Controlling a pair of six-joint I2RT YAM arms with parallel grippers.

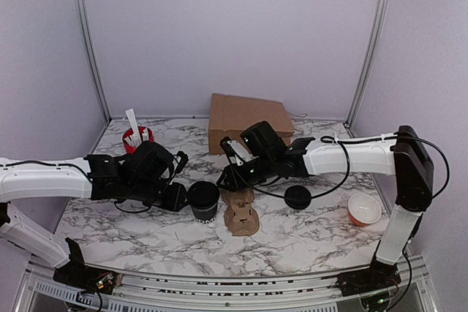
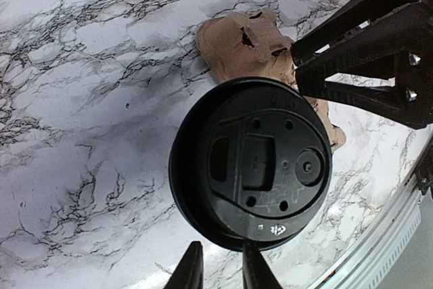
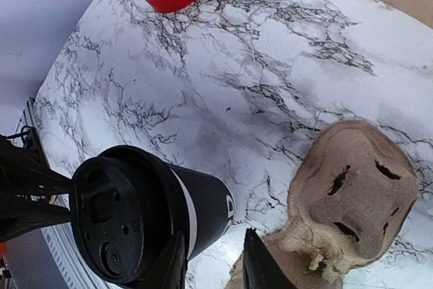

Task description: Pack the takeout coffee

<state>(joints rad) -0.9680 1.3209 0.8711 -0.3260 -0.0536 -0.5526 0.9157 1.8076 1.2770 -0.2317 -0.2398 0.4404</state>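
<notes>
Left claw (image 2: 222, 258) tips sit nearest the lens: two fingers (image 2: 191, 269) nearly together, a thin gap between them, right at the near edge of the lid. Cannot tell whether they nip the rim or only touch it. Directly ahead of those tips stands the takeout coffee (image 2: 250, 181), upright on the marble table (image 2: 81, 99), black lid on, white print low on its side. Past the cup, ahead of this claw, lies the brown pulp cup carrier (image 2: 243, 42). Right claw (image 3: 215, 252) hangs past the cup and to its right, fingers apart with only bare marble between them, holding nothing. From that claw the cup is ahead and to the left, its wall just beside the left finger; the carrier is ahead and to the right. Loose black lid (image 1: 297, 196) lies behind the right claw, under its arm, well apart from the cup. Judgement: the cup is capped but not yet in the carrier, so the step in hand is taking hold of it. Next move likely needs jaws spread wider than the cup, a grip on the wall below the lid, then an upright lift over to a carrier well, with the other claw steadying the carrier, which looks light.
</notes>
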